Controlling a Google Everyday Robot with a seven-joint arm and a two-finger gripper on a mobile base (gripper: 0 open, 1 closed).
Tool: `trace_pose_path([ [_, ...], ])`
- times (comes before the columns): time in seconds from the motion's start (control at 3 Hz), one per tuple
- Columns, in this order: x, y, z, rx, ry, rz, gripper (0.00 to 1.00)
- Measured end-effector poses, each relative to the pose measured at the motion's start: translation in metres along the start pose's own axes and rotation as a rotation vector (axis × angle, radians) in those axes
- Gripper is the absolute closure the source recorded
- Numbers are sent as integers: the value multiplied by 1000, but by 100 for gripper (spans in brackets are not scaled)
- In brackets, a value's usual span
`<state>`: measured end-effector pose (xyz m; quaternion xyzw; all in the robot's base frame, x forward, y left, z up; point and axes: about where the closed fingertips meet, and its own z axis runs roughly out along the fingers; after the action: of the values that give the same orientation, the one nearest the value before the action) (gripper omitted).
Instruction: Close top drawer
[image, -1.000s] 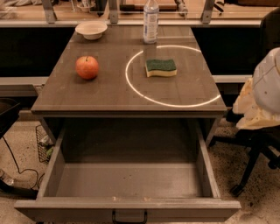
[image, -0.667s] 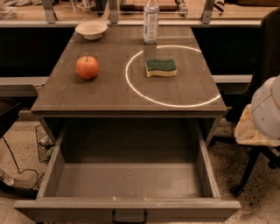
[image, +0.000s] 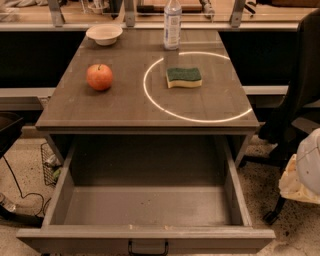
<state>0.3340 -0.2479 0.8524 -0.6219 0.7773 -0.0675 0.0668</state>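
The top drawer (image: 145, 233) of the grey-brown wooden table is pulled far out toward me and is empty inside. Its small dark pull handle (image: 148, 247) shows at the centre of the front panel, at the bottom edge of the camera view. My gripper (image: 306, 172) shows only as a white and cream shape at the right edge, partly cut off. It hangs to the right of the drawer's right wall, apart from it and from the handle.
On the tabletop (image: 125, 107) lie a red apple (image: 99, 76), a white bowl (image: 104, 34), a plastic bottle (image: 172, 25) and a green-and-yellow sponge (image: 184, 77) inside a ring of light. A black office chair (image: 295, 100) stands at the right. A wire basket (image: 49, 162) and cables are at the left.
My gripper has dropped lower and shifted toward the right edge of the view. The drawer and the things on the table have not moved.
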Motion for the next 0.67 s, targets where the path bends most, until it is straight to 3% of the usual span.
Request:
trace_pose_path([
  [0.33,3,-7,-13,8,-23,52,64],
  [0.67,-3,9,-7,-11,-65,76,87],
])
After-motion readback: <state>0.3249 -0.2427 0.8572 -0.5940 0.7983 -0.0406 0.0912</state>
